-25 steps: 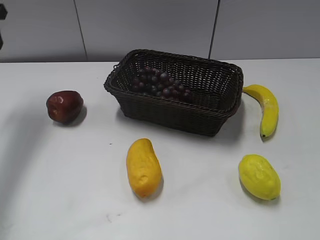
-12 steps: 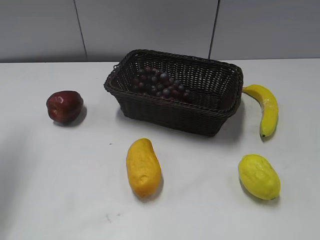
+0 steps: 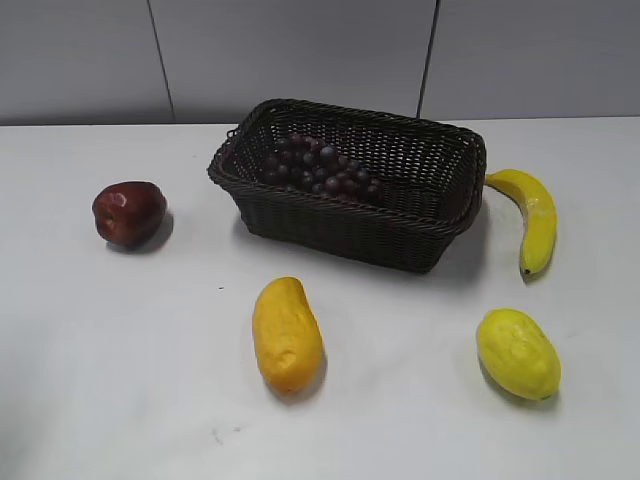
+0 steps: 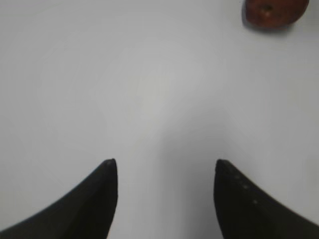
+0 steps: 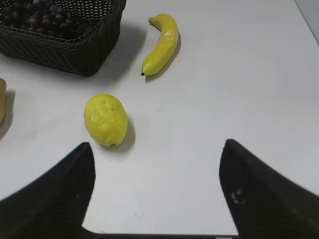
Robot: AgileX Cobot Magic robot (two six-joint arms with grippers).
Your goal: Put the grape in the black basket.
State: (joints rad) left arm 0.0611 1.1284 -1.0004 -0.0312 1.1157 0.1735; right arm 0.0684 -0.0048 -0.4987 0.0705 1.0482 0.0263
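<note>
ok, left to right in the exterior view: apple (image 3: 129, 212) sits alone on the left of the table (image 3: 120, 380), well apart from the rest. the orange mango (image 3: 287, 334) lies in front of the centre, lengthwise toward the camera. the black basket (image 3: 340, 225) stands behind it, mid-table, set at a slant. the grape (image 3: 322, 168) lies inside the basket, toward its left end, on the floor of it; the lower part of the bunch is hidden by the near wall. the banana (image 3: 532, 215) lies just beside the basket's right end, tip pointing to the front. the yellow mango (image 3: 518, 352) is front right, apart from everything.

neither arm shows in the exterior view.

left wrist view: left gripper (image 4: 164, 172) has fingers spread apart, nothing between them, only bare table below. finger bases are cut off by the bottom edge. the apple is clipped by the top right corner.

right wrist view: right gripper (image 5: 157, 159) is also spread wide and empty, fingers cut off at the bottom. the yellow mango lies ahead of the left finger, not touching. the basket is cut off at the top left, grapes visible inside. a sliver of the orange mango shows at the left edge.

the surface is plain white, matte, with a few small dark specks. the wall (image 3: 300, 55) behind is grey panels with dark vertical seams.
</note>
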